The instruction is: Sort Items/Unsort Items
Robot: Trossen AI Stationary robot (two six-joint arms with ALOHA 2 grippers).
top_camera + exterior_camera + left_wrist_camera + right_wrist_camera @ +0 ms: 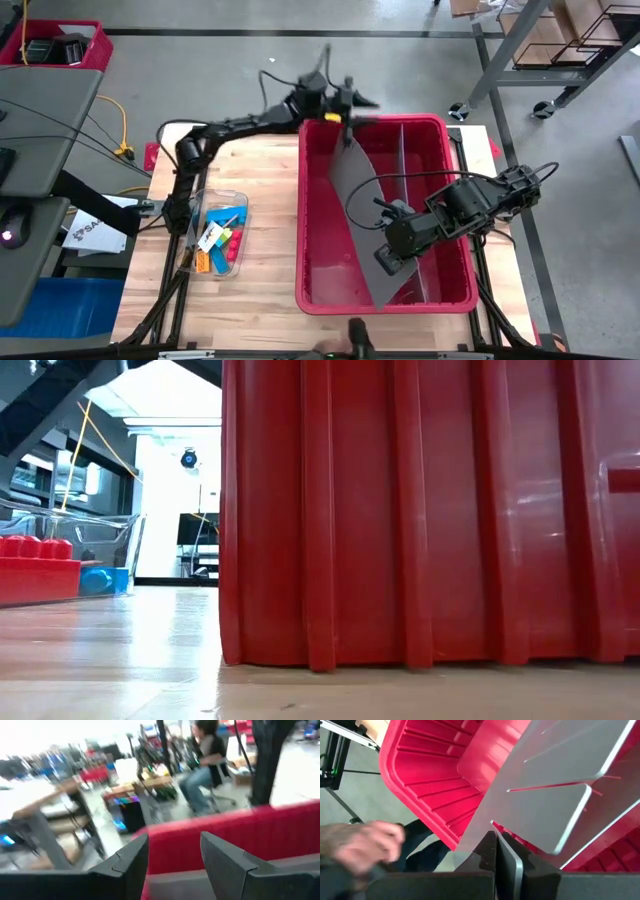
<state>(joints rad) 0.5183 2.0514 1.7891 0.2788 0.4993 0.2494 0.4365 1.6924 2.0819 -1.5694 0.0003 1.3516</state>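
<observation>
in red bin (440, 128): right hand (496, 851) pinching grey divider (362, 215), left hand (172, 857) spread, contents hidden

Red bin (310, 200) interior blocked by slanted grey divider (355, 190); left compartment partly free.

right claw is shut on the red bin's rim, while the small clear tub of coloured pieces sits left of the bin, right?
Not the rim: the right claw is shut on the grey divider panel inside the red bin, as the right wrist view shows. The clear tub placement is correct.
</observation>
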